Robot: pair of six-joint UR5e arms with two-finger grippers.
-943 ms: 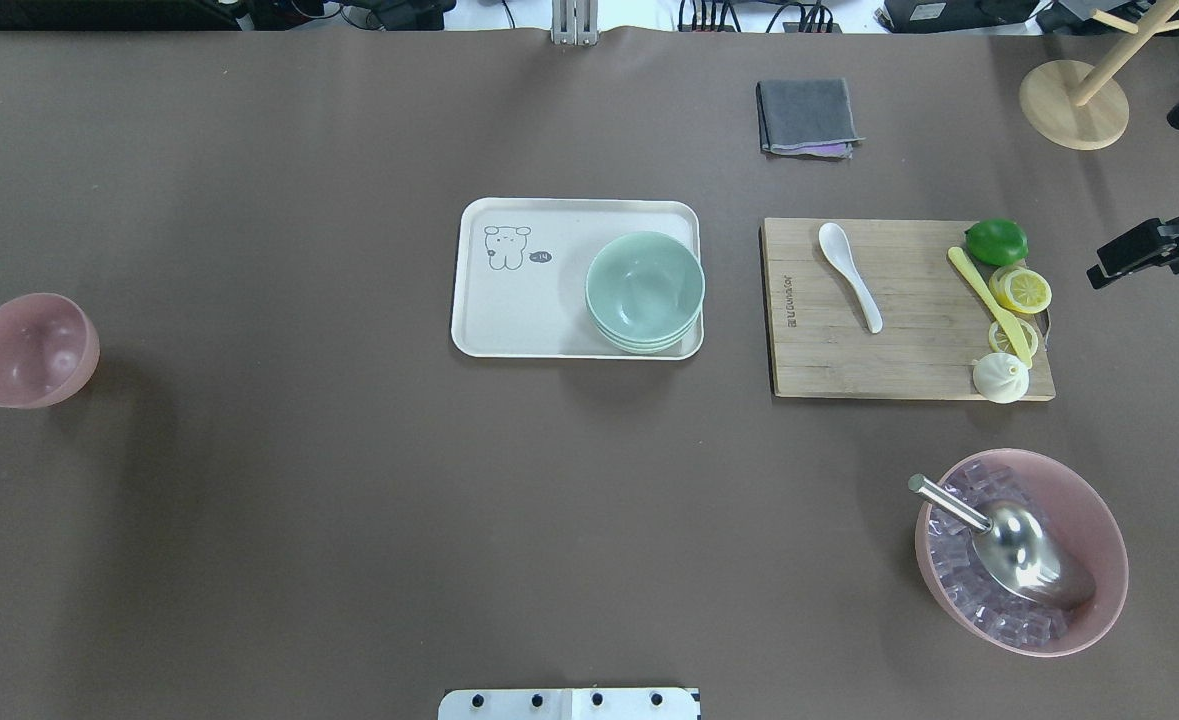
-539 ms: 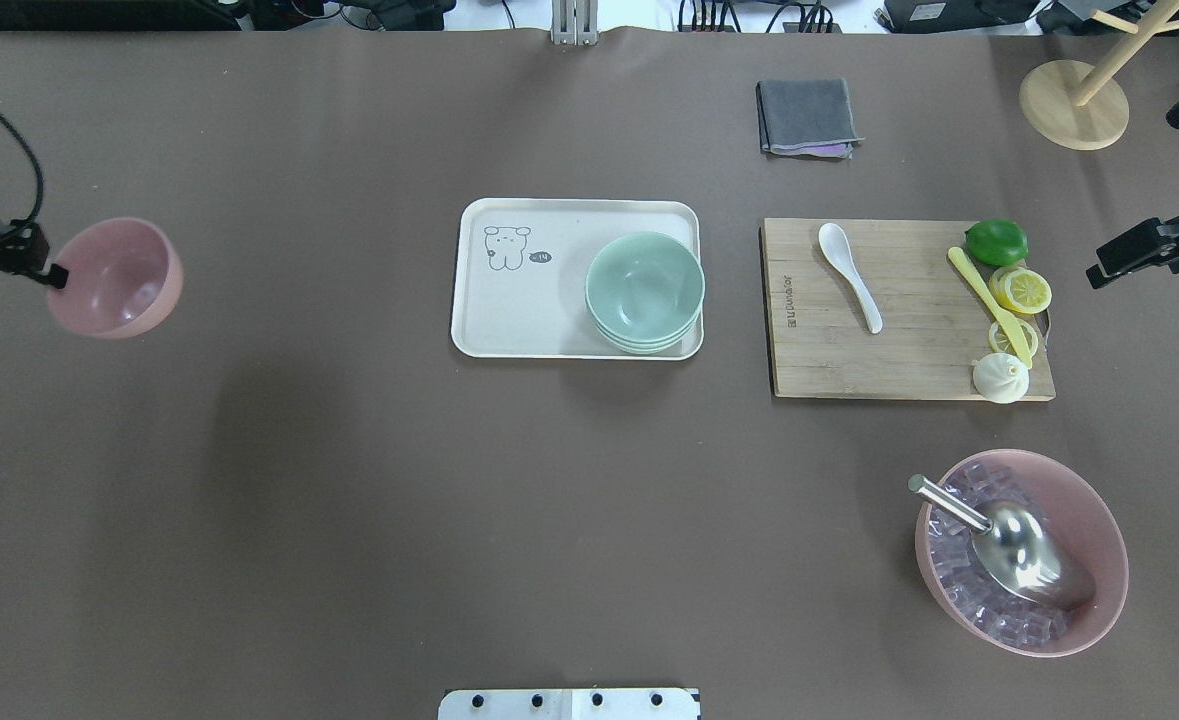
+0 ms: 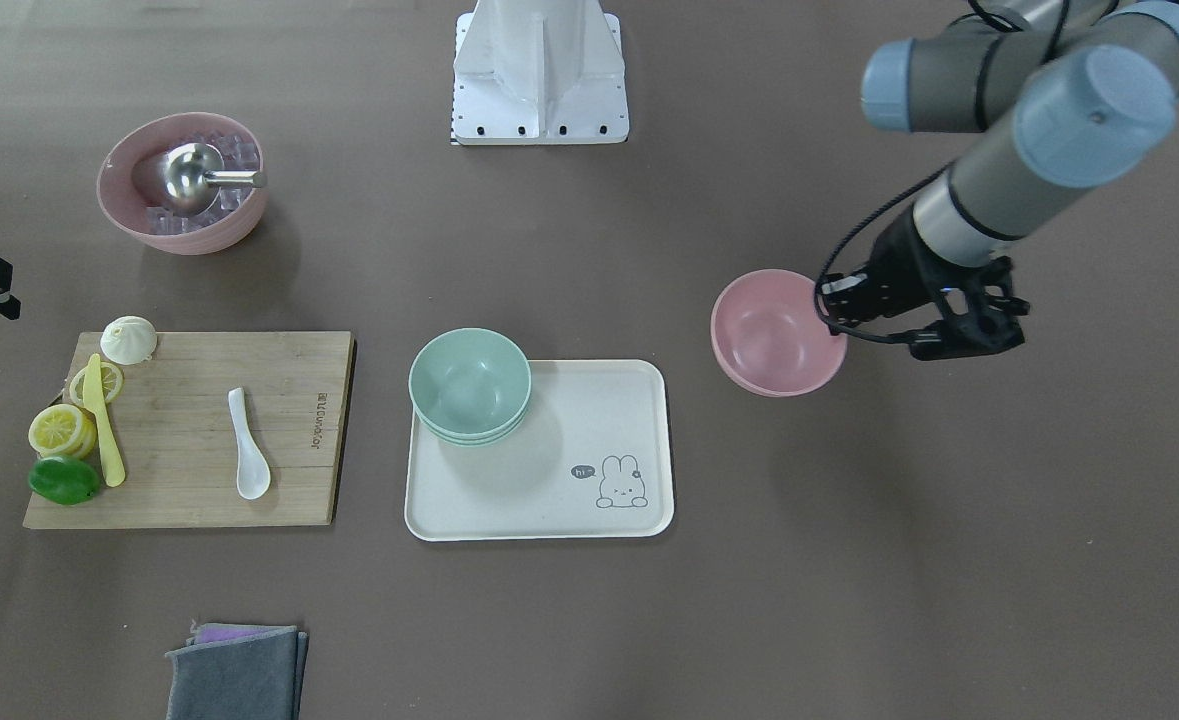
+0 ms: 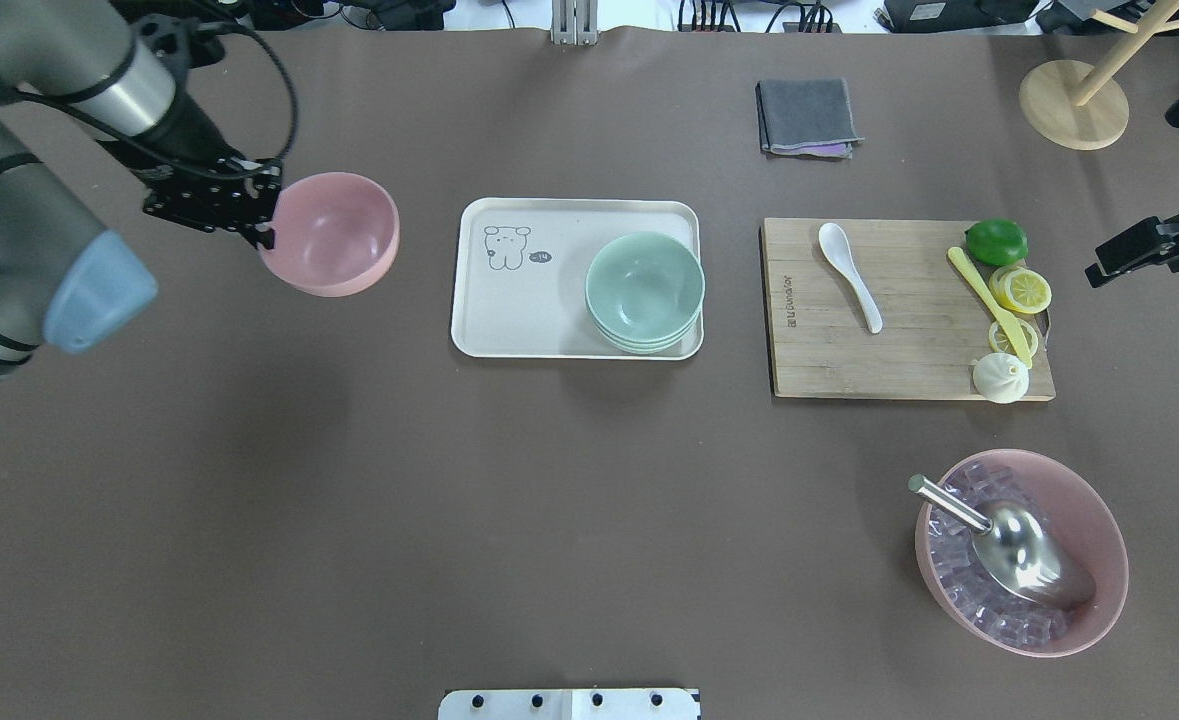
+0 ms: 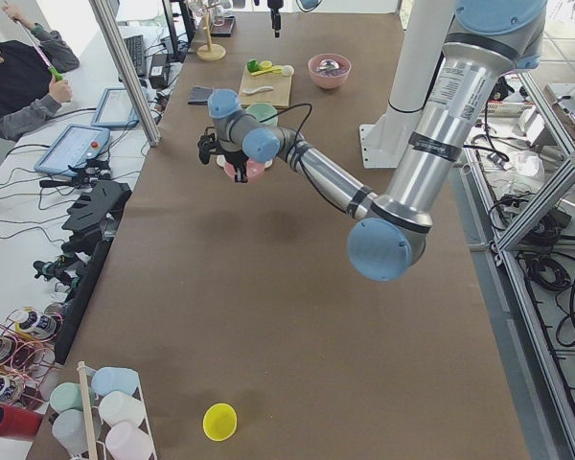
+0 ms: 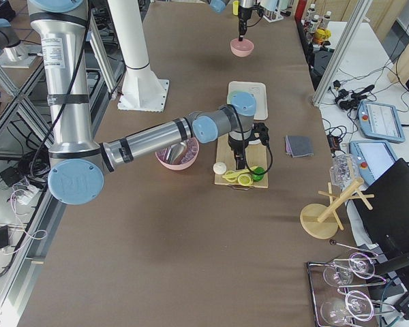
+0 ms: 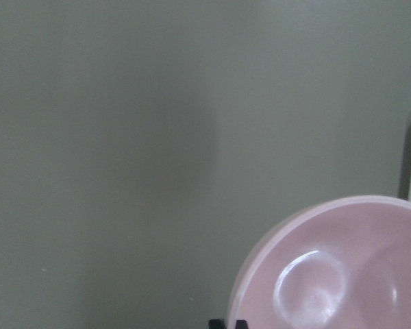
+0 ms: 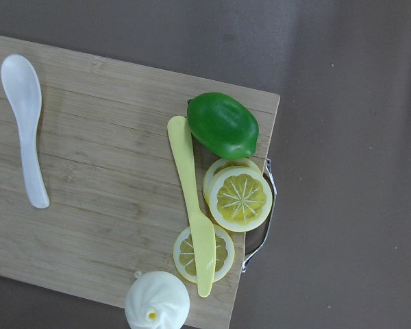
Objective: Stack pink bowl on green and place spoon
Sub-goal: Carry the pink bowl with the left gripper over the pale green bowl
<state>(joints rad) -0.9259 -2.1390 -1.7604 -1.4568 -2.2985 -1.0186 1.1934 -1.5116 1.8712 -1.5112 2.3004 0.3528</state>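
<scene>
My left gripper [image 4: 267,232] is shut on the near-left rim of the empty pink bowl [image 4: 334,235] and holds it above the table, just left of the white tray [image 4: 519,310]. The bowl also shows in the front view [image 3: 774,335] and the left wrist view [image 7: 335,274]. A stack of green bowls [image 4: 644,290] sits on the tray's right end. The white spoon [image 4: 849,262] lies on the wooden cutting board [image 4: 829,360]; it also shows in the right wrist view [image 8: 26,130]. My right gripper [image 4: 1139,250] hovers off the board's right end; its jaws are not discernible.
On the board lie a lime [image 4: 996,241], lemon slices [image 4: 1021,290], a yellow knife [image 4: 989,305] and a white bun [image 4: 1000,378]. A large pink bowl of ice with a metal scoop [image 4: 1021,550] stands front right. A grey cloth [image 4: 807,117] lies at the back.
My left arm has carried the pink bowl from the table's left edge rightward to just beside the tray. The right arm and all other things have not moved.
</scene>
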